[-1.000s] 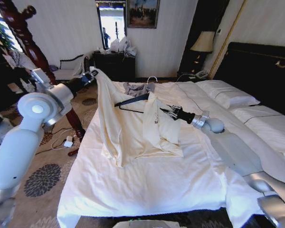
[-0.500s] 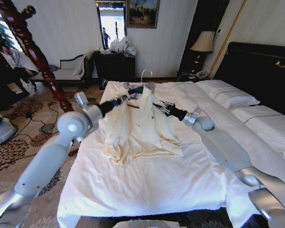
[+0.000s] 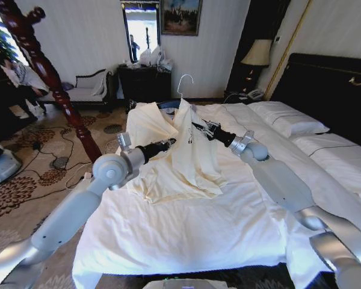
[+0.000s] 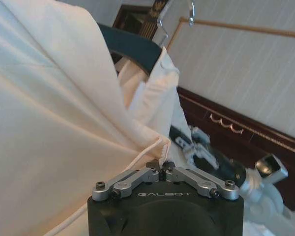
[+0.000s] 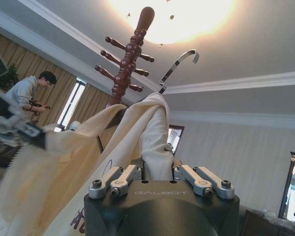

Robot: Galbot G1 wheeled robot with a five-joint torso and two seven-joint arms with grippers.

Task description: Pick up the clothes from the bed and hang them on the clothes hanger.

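Two grippers hold the clothes [image 3: 180,153] above the bed [image 3: 186,229], hanger [image 3: 182,90] at twelve o'clock. The left gripper [image 3: 170,142], clamped on a hem, has dropped lower since before; the right gripper [image 3: 198,127] pinches the fabric. Both wrists read "GALBOT".

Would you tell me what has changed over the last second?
The left gripper, shut on the clothes, swung from high on the left down to their front. The right gripper raised the clothes hanger. The bed and grey garment stayed put.

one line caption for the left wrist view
Left gripper pinches the cream clothes draped over the black hanger.
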